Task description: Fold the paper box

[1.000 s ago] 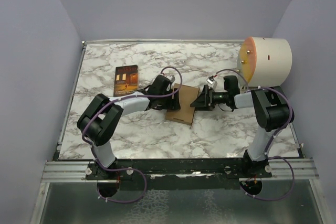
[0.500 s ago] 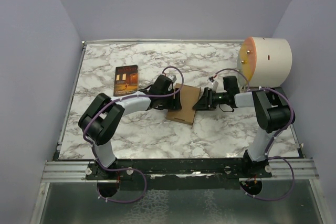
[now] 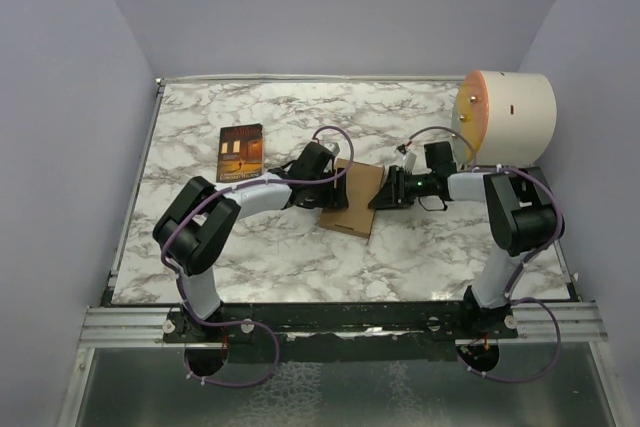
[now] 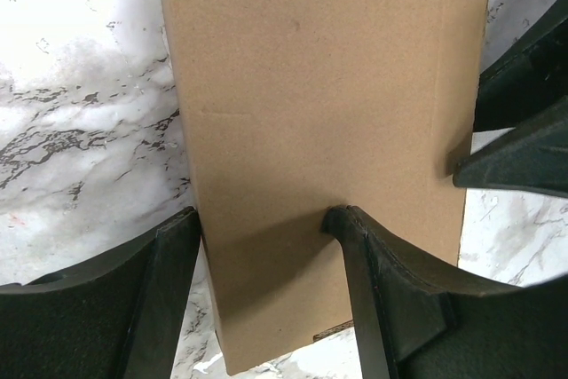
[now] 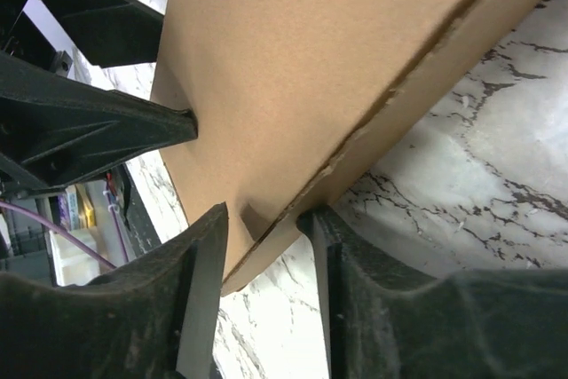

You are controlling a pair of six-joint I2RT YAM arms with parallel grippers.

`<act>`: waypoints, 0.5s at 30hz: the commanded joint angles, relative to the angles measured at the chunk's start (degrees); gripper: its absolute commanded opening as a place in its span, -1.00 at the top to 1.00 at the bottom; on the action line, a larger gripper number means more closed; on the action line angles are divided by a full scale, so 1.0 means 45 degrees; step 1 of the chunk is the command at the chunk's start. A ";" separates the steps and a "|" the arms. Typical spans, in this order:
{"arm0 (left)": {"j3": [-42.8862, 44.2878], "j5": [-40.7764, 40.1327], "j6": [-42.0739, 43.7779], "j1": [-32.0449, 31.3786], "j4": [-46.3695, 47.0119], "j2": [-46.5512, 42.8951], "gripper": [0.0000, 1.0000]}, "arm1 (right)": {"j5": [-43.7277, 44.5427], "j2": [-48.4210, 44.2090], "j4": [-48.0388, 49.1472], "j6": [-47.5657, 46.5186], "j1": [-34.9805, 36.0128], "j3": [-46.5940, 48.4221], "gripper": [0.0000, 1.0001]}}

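Item: the paper box [image 3: 350,199], plain brown cardboard, lies a little right of the middle of the marble table [image 3: 250,247], its long side running from far to near and its top face closed and flat. Left gripper [image 4: 266,219]: it reaches in over the box's left side with jaws spread and nothing pinched. In the left wrist view one finger [image 4: 164,299] stands just beside the box's edge, and the other finger [image 4: 390,290] has its tip set down on the cardboard face. Right gripper [image 5: 264,215]: it meets the box from the right, fingers part open on either side of the box's right edge, toward its near corner. We read both as touching the cardboard, but it is not grasping the box there. The two grippers face each other across the box, close together, neither touching the other. Also present: a dark book [image 3: 240,152] with an orange cover picture, flat on the table, left of and farther back than the box, well apart from it; and a large cream cylinder [image 3: 505,117] at the far right corner, lying on its side.
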 commanded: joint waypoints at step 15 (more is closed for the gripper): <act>0.0440 0.0613 0.0294 -0.0034 -0.0258 0.0489 -0.30 | -0.0656 -0.0829 -0.2225 -0.3911 -0.0893 0.0766 -0.04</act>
